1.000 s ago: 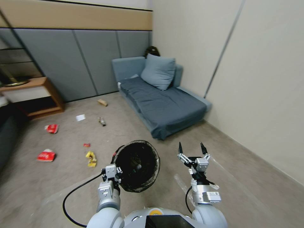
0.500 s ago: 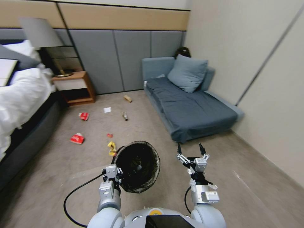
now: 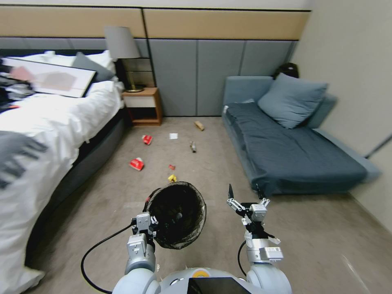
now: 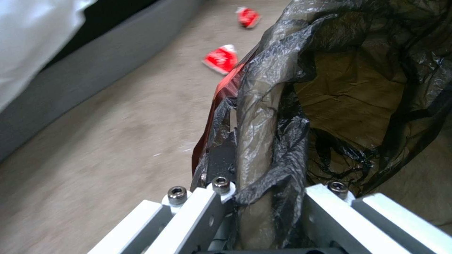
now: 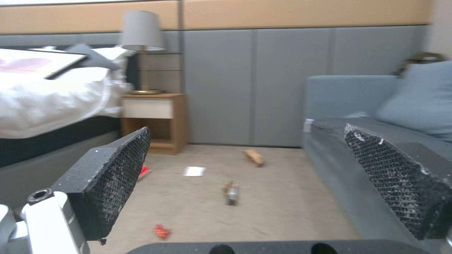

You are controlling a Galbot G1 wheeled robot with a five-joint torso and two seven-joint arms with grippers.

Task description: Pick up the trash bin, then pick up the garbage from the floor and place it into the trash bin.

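Note:
My left gripper (image 3: 148, 223) is shut on the rim of the trash bin (image 3: 177, 214), a round bin lined with a crinkly black bag (image 4: 329, 88), held off the floor in front of me. To its right my right gripper (image 3: 246, 195) stands open with nothing between its fingers (image 5: 113, 180). The garbage lies on the carpet ahead: two red wrappers (image 3: 137, 163) (image 3: 147, 139), a small red scrap (image 3: 172, 167), a yellow wrapper (image 3: 172, 178), a white paper scrap (image 3: 173, 136), a small bottle (image 3: 192, 146) and a brown paper piece (image 3: 199, 125).
A bed (image 3: 53, 118) with white bedding runs along the left. A wooden nightstand (image 3: 143, 104) with a lamp (image 3: 121, 45) stands at the far wall. A blue sofa (image 3: 294, 147) fills the right side. Littered carpet lies between bed and sofa.
The whole head view has swung left: the bed has come into view and the sofa and litter have shifted right. Both arms hold the same pose, bin still gripped.

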